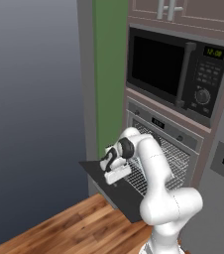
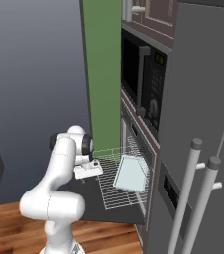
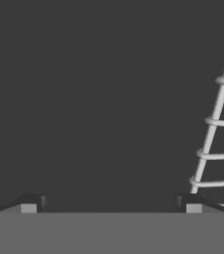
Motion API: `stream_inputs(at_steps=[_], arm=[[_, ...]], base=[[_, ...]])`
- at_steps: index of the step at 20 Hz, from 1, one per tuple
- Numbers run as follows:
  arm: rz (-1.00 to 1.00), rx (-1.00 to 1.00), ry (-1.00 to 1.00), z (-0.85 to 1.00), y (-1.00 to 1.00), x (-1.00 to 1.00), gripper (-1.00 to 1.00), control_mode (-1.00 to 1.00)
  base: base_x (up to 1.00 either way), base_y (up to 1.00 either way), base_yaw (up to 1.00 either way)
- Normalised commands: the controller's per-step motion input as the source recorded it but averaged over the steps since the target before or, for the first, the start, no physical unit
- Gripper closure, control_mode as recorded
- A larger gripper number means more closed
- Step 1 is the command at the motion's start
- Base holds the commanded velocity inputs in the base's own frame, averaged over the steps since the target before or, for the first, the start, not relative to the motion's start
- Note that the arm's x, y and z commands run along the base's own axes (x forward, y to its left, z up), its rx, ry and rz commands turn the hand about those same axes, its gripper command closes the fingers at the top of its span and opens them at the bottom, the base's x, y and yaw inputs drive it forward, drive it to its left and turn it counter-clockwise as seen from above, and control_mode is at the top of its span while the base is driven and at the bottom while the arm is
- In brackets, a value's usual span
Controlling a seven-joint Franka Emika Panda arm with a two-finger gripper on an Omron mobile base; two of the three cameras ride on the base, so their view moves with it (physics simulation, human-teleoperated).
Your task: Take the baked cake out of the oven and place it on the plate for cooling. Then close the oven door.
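The oven door (image 1: 111,191) hangs open and lies flat like a dark shelf in front of the oven (image 1: 168,149). The claw (image 1: 115,173) hovers low over the door, near its left part, and points down at it. In the hand view the two dark tips (image 3: 32,202) stand far apart with nothing between them, so the claw is wide and holds nothing. Under them is the plain dark door, and the edge of a wire rack (image 3: 215,124) shows at the right side.

To the right of the claw, the wire rack (image 2: 121,183) is pulled out over the door. A pale flat tray (image 2: 131,172) rests on it. Above the oven sits a black microwave (image 1: 176,69).

The cake is too small to find in these pictures. It most likely sits somewhere on the rack or deeper in the oven, to the right of the claw, but that is only a guess. The plate cannot be made out either.

Some things could go wrong from here. The claw is very close to the door, so moving lower could make it bump the door. Moving sideways could catch a tip in the rack wires. The cake is tiny, so the wide claw could also push it away and fail to pinch it.
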Motion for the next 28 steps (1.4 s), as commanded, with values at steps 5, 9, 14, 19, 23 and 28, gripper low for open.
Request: stream_inputs(at_steps=[5, 9, 14, 19, 23, 28], arm=[[0.04, 0.00, 0.00, -0.36, -0.49, 0.05, -1.00, -1.00], [0.04, 0.00, 0.00, -0.36, -0.50, 0.19, -1.00, -1.00], [0.03, 0.00, 0.00, -0.33, -0.47, 0.25, -1.00, -1.00], [0.02, 0.00, 0.00, -0.30, -0.46, 0.32, -1.00, -1.00], [0.02, 0.00, 0.00, -0.28, -0.45, 0.35, -1.00, -1.00], [0.01, 0.00, 0.00, -0.24, -0.40, 0.30, -1.00, -1.00]], base=[[0.00, 0.00, 0.00], [0.00, 0.00, 0.00], [0.00, 0.00, 0.00], [0.00, 0.00, 0.00], [0.00, 0.00, 0.00], [0.00, 0.00, 0.00]])
